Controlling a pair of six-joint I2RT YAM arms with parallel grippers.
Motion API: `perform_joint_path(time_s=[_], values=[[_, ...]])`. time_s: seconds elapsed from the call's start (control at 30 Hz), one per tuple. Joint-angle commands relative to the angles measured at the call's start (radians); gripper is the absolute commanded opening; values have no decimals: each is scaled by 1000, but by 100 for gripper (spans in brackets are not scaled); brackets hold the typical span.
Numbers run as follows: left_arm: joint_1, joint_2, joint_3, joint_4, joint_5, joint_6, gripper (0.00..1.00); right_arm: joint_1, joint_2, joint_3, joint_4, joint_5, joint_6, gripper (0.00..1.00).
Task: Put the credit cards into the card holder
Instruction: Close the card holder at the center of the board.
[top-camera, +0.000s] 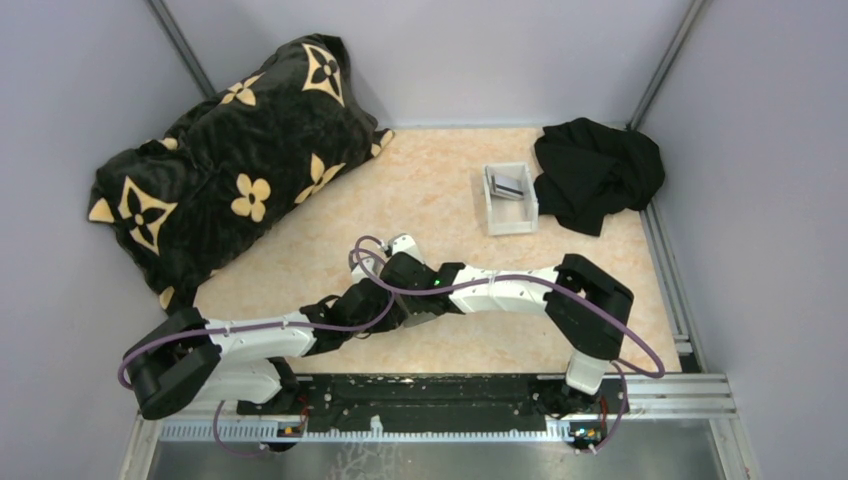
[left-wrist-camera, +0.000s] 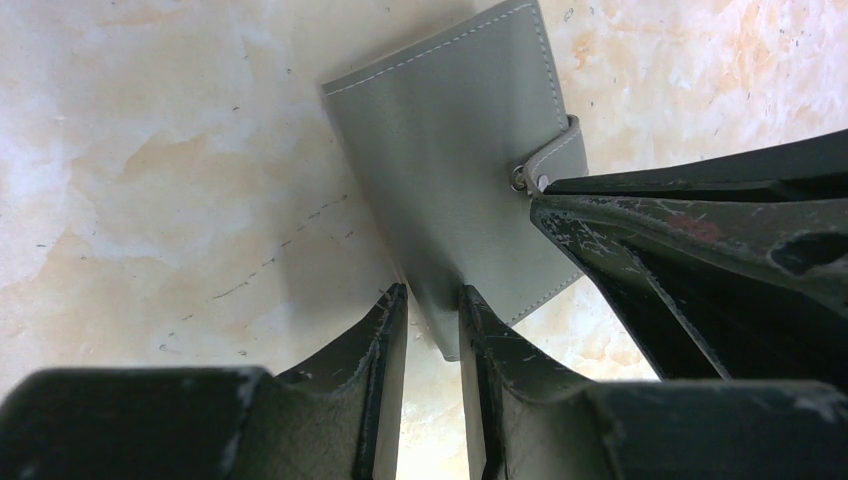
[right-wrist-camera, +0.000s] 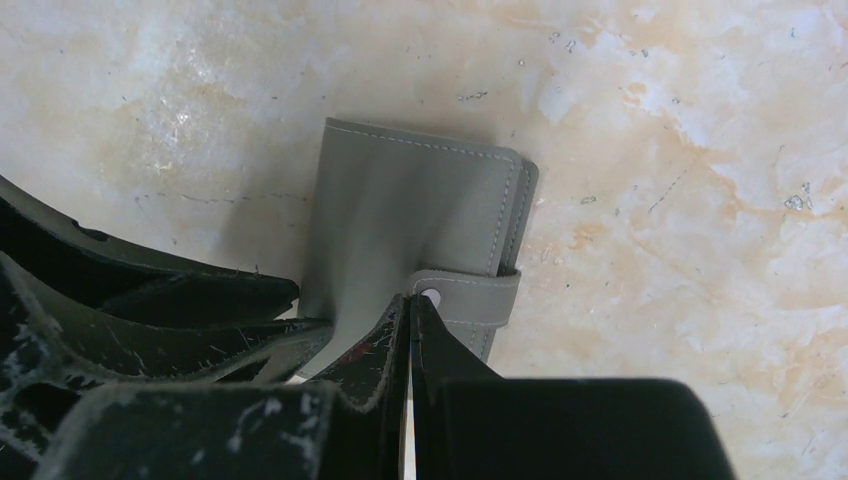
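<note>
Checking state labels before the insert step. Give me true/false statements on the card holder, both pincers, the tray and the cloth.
1. The card holder is closed, its strap snapped. True.
2. The right pincer is wide open. False: it is shut, tips at the strap's snap.
3. The white tray has cards in it. True.
4. In the top view, the black cloth lies left of the tray. False: it lies on the right, against the tray.
5. The left pincer has the card holder's edge between its fingers. True.
</note>
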Motion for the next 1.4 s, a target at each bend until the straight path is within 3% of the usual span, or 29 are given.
perform_joint_path(time_s=[0.0, 1.37], values=[[-2, -8, -15, -20, 7, 5, 32, 10, 5, 48, 45, -16, -2, 0], [-2, -3, -15, -16, 7, 2, 32, 2, 29, 29, 85, -12, 7, 0]])
